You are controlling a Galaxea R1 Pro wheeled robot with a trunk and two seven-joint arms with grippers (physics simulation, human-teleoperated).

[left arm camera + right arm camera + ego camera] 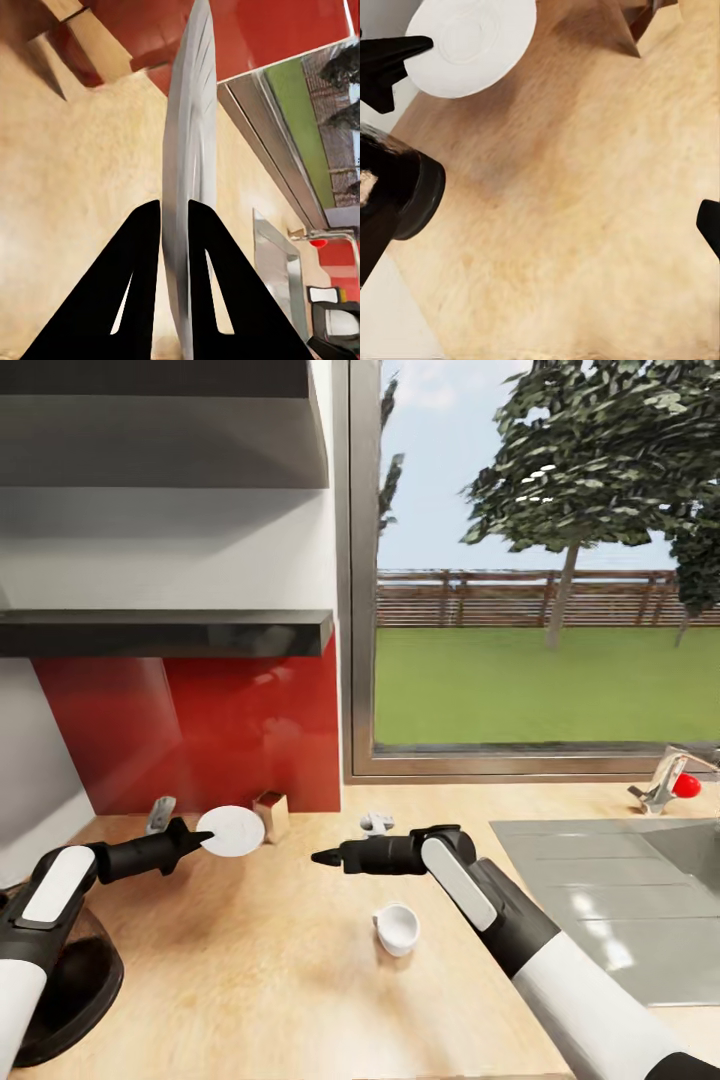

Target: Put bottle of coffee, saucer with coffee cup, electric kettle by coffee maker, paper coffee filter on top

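My left gripper (203, 841) is shut on the rim of the white saucer (232, 831), which the left wrist view shows edge-on (187, 150) between the two fingers. The same saucer (472, 45) shows in the right wrist view. The black coffee maker (60, 980) stands at the counter's near left, under my left forearm. A white coffee cup (397, 927) sits on the wood counter below my right gripper (322, 856). That gripper is open and holds nothing, with one fingertip (711, 225) at the edge of its wrist view.
A small brown box (271, 815) stands by the red backsplash. A small white-grey part sits on my right wrist. The steel sink (600, 900) and faucet (662, 785) are at the right. Dark shelves (165, 632) hang above.
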